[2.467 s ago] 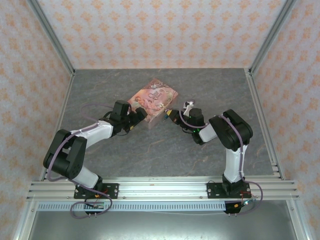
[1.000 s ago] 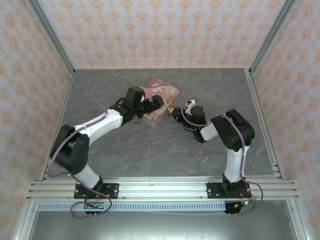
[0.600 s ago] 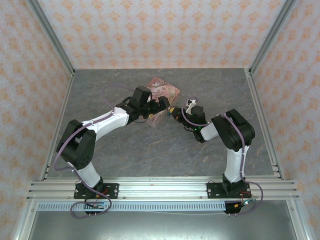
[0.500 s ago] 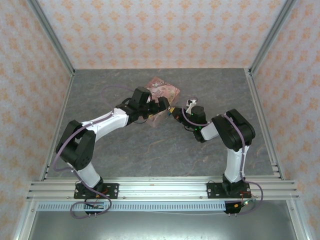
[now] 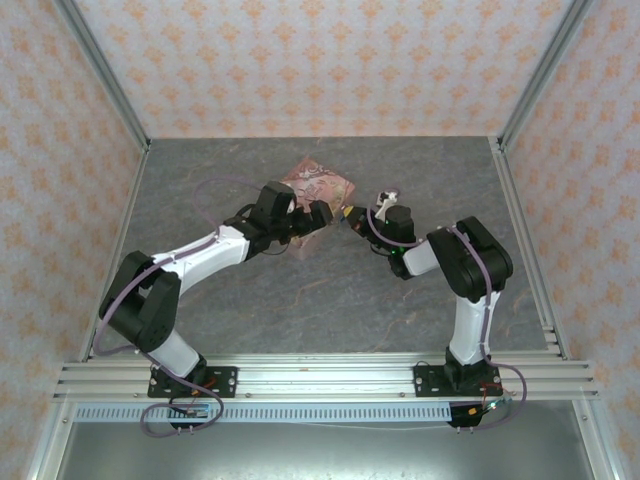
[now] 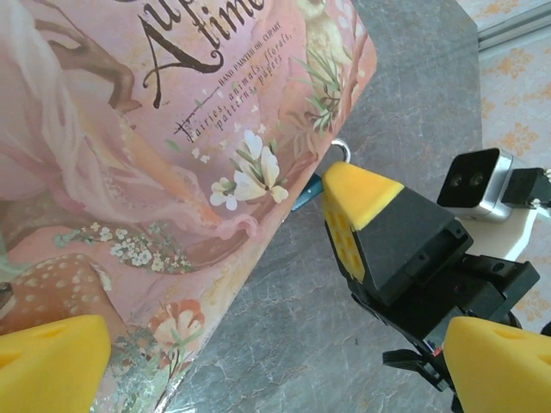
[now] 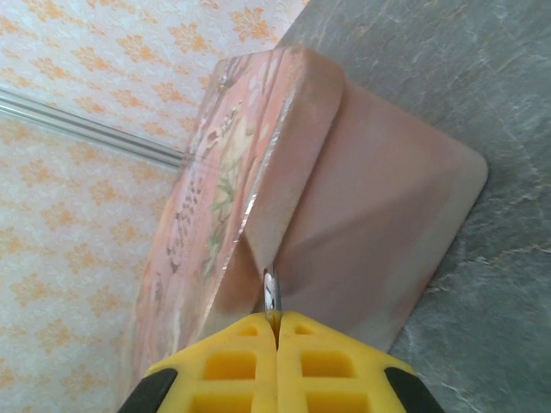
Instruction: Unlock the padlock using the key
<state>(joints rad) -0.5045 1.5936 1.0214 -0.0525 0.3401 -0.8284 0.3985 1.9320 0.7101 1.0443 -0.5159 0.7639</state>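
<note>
Left arm point(image 5: 190, 262), right arm point(image 5: 466, 290): white links, black joints, purple cables point(image 5: 213, 186); end effector pads point(image 7: 207, 357) yellow, gridded.

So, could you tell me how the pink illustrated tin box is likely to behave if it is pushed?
The pink illustrated tin box looks rigid and flat-faced, so it would probably slide on the grey stone-patterned table rather than roll. Its smooth printed face might slip in the left gripper's open jaws.

The padlock point(image 6: 306, 191) is tiny and teal, tucked against the pink tin's point(image 6: 155, 172) edge and mostly hidden. Its small metal loop point(image 6: 342, 148) sticks out just beside it. A thin metal strip point(image 7: 270, 292) touches the tin's side: key or shackle, unclear.
</note>
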